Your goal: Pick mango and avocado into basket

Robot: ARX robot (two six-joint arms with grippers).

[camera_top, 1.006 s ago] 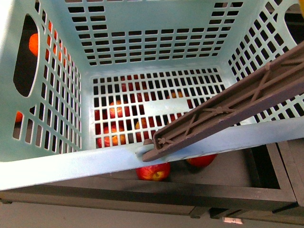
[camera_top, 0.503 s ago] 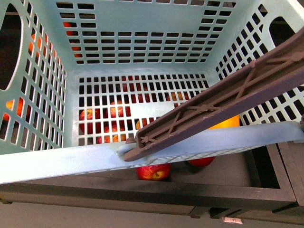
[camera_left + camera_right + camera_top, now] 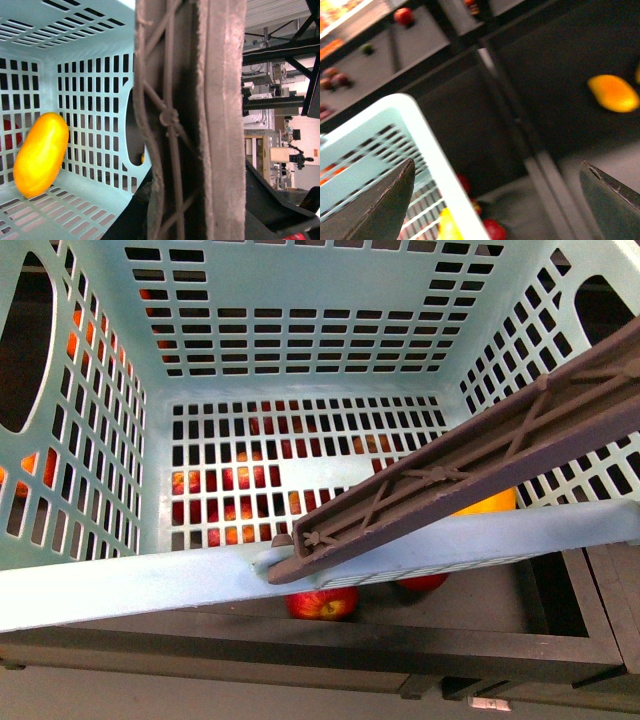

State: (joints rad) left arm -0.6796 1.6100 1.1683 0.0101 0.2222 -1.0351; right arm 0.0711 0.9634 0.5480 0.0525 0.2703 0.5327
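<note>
The light teal basket (image 3: pixel 300 330) fills the front view, tilted, with its brown handle (image 3: pixel 470 470) slanting across its near rim. A bright yellow-orange mango (image 3: pixel 487 503) lies inside at the right, partly behind the handle; it also shows in the left wrist view (image 3: pixel 41 154) on the slotted floor. My left gripper (image 3: pixel 195 220) is shut on the basket's handle (image 3: pixel 200 110). My right gripper (image 3: pixel 500 200) is open and empty, beside the basket's rim (image 3: pixel 420 135), over a dark shelf. Another yellow mango (image 3: pixel 613 93) lies on that shelf. A dark green avocado shows at the upper left of the right wrist view.
Red apples (image 3: pixel 322 602) lie in a black crate (image 3: pixel 300 640) under the basket and show through its floor slots. Orange fruit (image 3: pixel 70 340) shows through the left wall. More red fruit (image 3: pixel 492 230) lies below the rim in the right wrist view.
The basket has shifted and swung a little. A yellow mango that did not show at first now lies inside it at the right, behind the handle.
</note>
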